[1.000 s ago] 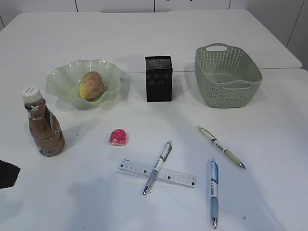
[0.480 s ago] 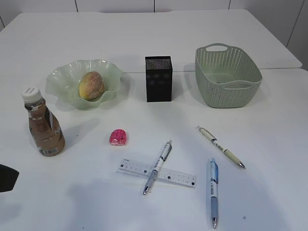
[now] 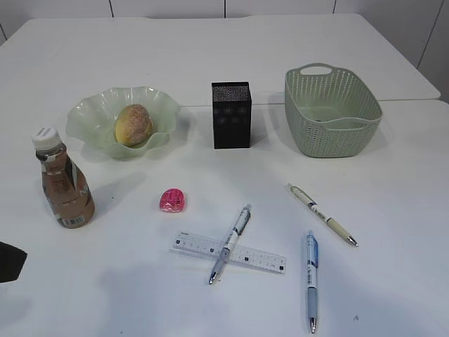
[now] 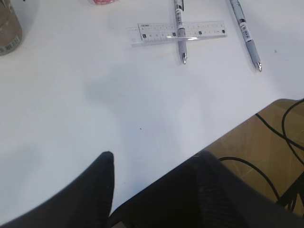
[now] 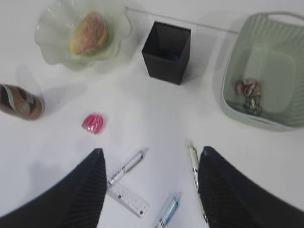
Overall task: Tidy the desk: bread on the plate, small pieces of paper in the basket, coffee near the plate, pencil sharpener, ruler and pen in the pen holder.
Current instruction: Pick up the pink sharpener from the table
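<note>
The bread (image 3: pixel 133 124) lies on the green plate (image 3: pixel 91 112), with the coffee bottle (image 3: pixel 63 186) standing in front of it. A pink pencil sharpener (image 3: pixel 172 200) sits mid-table. One pen (image 3: pixel 230 243) lies across the clear ruler (image 3: pixel 256 258); two more pens (image 3: pixel 323 215) (image 3: pixel 311 279) lie to the right. At the back stand the black pen holder (image 3: pixel 231 114) and the basket (image 3: pixel 332 112), which holds crumpled paper (image 5: pixel 249 92). My left gripper (image 4: pixel 156 159) is open and empty over the table's near edge. High above the pens, my right gripper (image 5: pixel 152 152) is open and empty.
The table's front edge (image 4: pixel 228 133) runs beside the left gripper, with a brown floor and black cables (image 4: pixel 280 133) beyond it. Only a dark tip of the left arm (image 3: pixel 10 260) shows at the exterior view's left border.
The dark tip of the left arm has slid slightly down and toward the left border. Nothing on the table has moved.
</note>
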You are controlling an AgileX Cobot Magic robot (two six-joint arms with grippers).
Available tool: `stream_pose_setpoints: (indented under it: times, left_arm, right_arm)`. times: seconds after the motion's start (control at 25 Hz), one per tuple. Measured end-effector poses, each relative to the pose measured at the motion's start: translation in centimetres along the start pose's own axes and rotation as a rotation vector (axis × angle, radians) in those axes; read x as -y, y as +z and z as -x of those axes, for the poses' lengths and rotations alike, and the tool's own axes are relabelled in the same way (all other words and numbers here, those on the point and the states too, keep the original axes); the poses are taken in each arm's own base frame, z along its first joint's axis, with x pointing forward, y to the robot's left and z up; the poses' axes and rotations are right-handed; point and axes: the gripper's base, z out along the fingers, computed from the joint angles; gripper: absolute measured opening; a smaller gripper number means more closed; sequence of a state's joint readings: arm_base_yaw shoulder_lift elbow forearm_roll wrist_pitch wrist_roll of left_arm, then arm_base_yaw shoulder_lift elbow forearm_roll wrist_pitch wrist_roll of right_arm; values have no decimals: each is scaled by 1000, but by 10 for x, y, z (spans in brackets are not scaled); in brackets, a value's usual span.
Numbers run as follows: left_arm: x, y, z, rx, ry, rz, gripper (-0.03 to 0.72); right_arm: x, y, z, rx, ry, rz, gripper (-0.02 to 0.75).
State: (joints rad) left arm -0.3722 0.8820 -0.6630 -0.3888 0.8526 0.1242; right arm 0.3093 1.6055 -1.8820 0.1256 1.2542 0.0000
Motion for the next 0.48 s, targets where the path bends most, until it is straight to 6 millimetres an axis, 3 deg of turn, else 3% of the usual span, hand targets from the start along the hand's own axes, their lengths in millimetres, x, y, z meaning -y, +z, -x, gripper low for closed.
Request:
stream_pose_setpoints:
  times: [0.36,0.4,0.48]
  left_arm:
    - [-1,0,0,-1,7,8,393]
    - [-1,0,0,-1,9,10,393]
    - [-1,0,0,-2,11,13,393]
  right_arm:
    - [4,-10,-73,149,-44,-17,479]
    - [5,-7,-89,162,-49,-22,479]
    - [6,-8,-105,197,-55,-27,479]
